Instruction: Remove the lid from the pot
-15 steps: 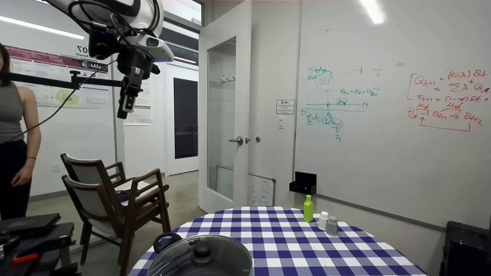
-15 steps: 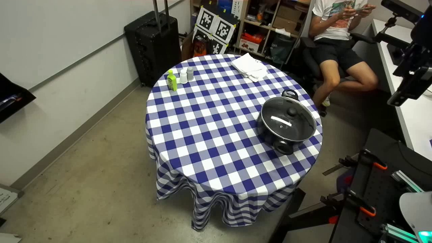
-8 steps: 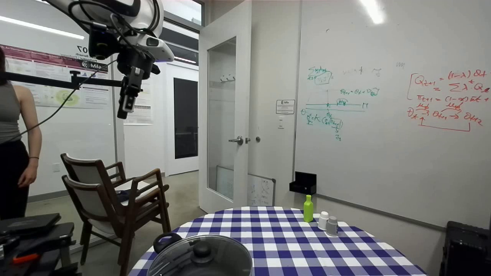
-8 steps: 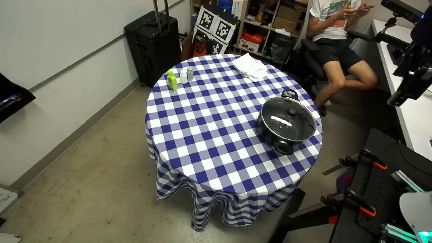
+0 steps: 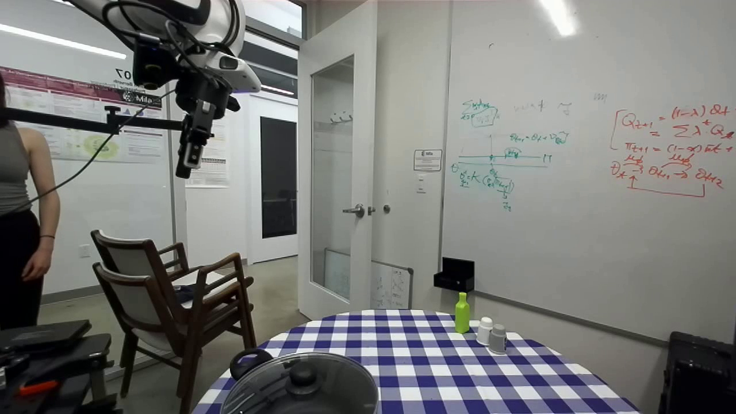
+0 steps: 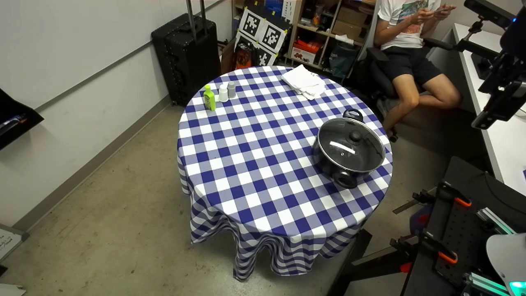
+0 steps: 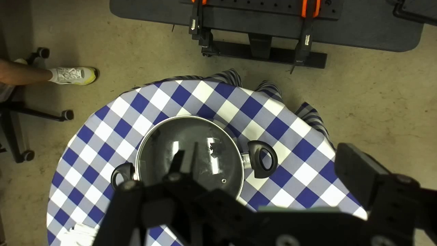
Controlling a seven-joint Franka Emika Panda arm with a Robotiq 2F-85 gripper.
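Observation:
The black pot (image 6: pixel 323 163) stands on the checkered table, near its edge on the robot's side. The see-through glass lid (image 6: pixel 335 137) lies flat on the pot, with its black centre knob up. In an exterior view the lid (image 5: pixel 342 385) is cut off by the bottom edge. My gripper (image 5: pixel 191 162) hangs high above the table, apart from the pot, and shows at the right edge in an exterior view (image 6: pixel 499 105). In the wrist view my gripper (image 7: pixel 268 162) is wide open and empty. There the left finger hides part of the lid (image 7: pixel 191 133) and its knob.
A green bottle (image 6: pixel 209 98), a white shaker (image 6: pixel 223 93) and a grey shaker (image 6: pixel 231 89) stand at the table's far side. A white cloth (image 6: pixel 304 82) lies near the edge. A person (image 6: pixel 411 45) sits nearby; another (image 5: pixel 26 201) stands by the wall. Clamps (image 6: pixel 448 257) sit on the robot's bench.
My gripper, the lid and the pot have not visibly moved. The seated person's legs and the standing person's body and arm have shifted slightly.

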